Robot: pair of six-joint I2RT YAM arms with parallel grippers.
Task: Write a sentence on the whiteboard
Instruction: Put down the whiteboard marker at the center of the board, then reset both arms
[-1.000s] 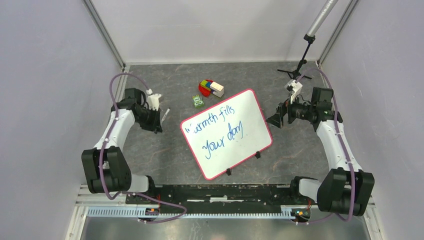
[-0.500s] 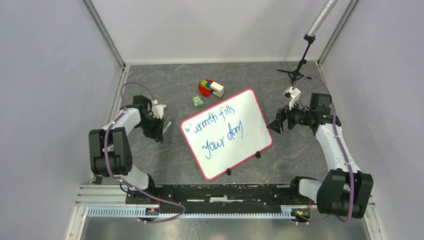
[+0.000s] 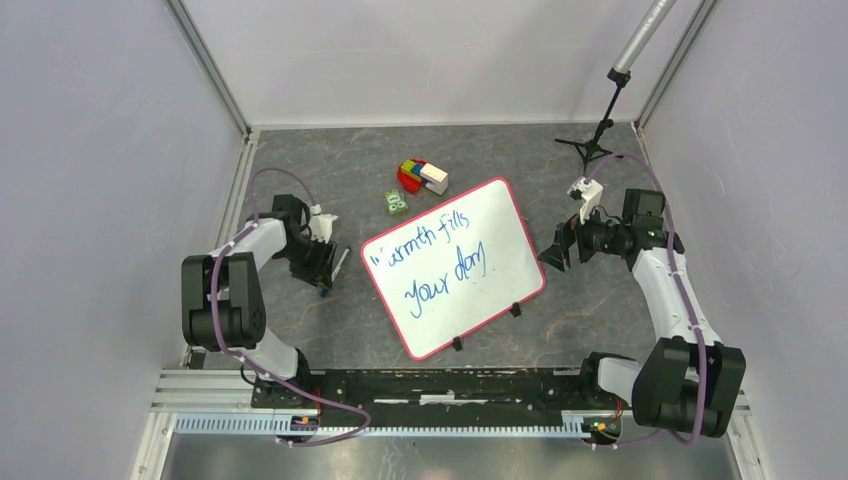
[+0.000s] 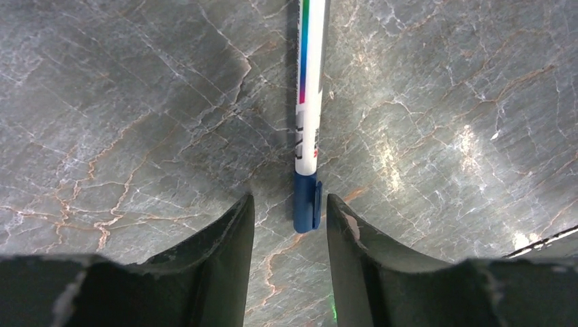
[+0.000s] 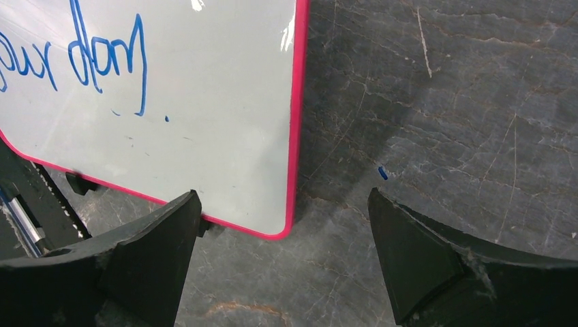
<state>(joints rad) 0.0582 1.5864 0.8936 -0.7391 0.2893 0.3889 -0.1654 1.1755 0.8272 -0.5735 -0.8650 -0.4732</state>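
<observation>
Two lines make the sentence [image 3: 468, 265] on the whiteboard [image 3: 500, 222]. My left gripper [image 4: 290, 199] is spread around the marker [image 4: 310, 102], not squeezing it. My right gripper [image 5: 283, 194] is spread wide.

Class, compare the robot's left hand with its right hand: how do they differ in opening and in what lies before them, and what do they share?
The left hand is only narrowly open; the right hand gapes wide. The left hand hangs over the marker lying on the table, the blue cap end inside its gap; the right hand faces the whiteboard at a corner. Shared: both are open and hold nothing.
</observation>
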